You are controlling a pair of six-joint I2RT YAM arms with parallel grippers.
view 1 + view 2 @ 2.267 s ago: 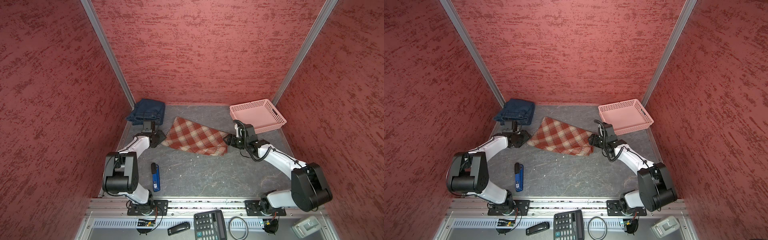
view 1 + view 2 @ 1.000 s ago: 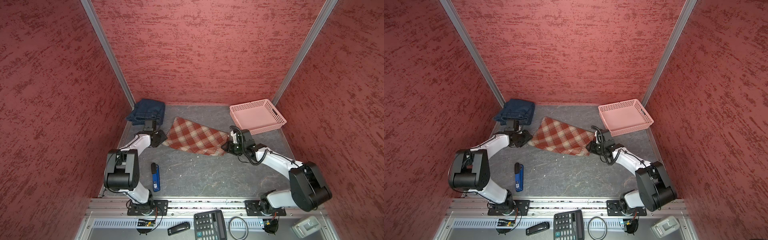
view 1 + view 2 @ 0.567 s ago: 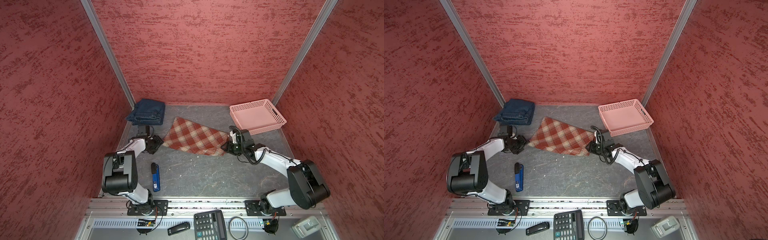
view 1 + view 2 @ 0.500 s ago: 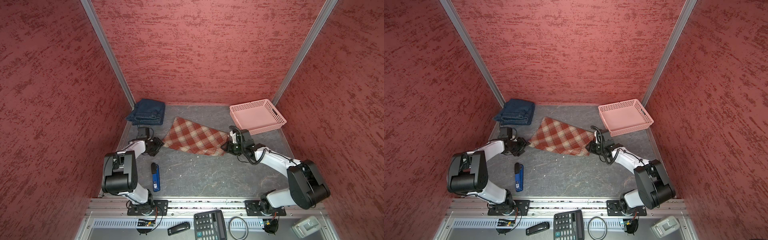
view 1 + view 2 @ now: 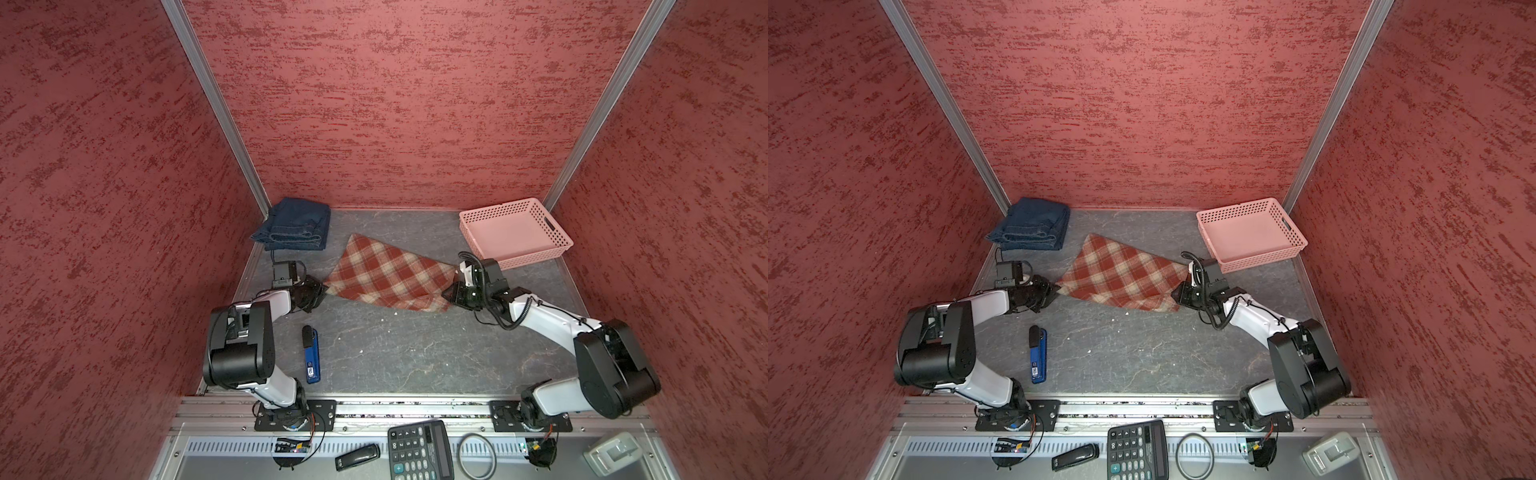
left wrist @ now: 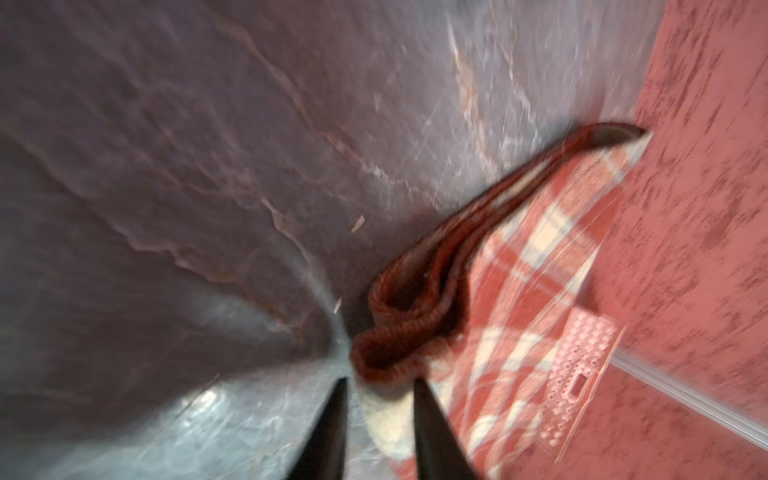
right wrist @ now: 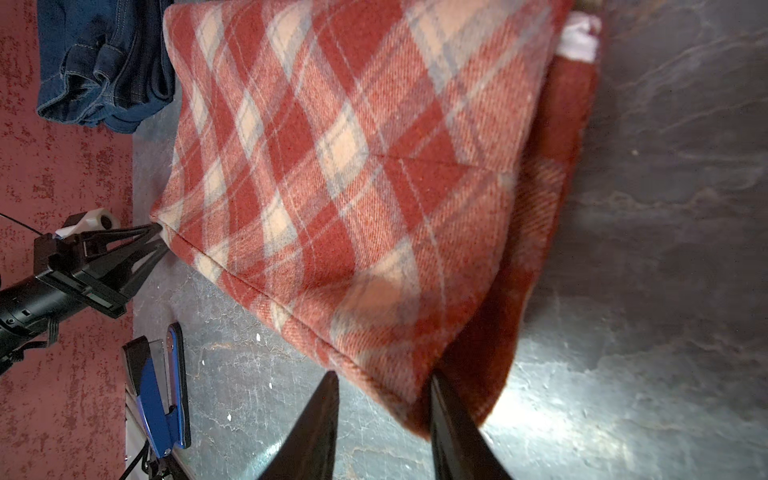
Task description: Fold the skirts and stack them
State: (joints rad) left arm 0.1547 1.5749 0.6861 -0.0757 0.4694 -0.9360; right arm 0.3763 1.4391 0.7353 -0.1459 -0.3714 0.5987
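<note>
**Both grippers at the plaid skirt's corners**

Folded denim skirts lie piled in the far left corner. The left gripper, jaws narrow, pinches the left corner of the plaid skirt. That skirt lies folded flat mid-table. The right gripper, jaws partly apart, straddles the skirt's near right corner, and a gap shows beside one finger. The basket stands far right.

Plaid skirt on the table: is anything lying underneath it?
Around the plaid skirt only grey tabletop shows, and white lining peeks out at one corner. Anything beneath the middle of the cloth is covered.
</note>
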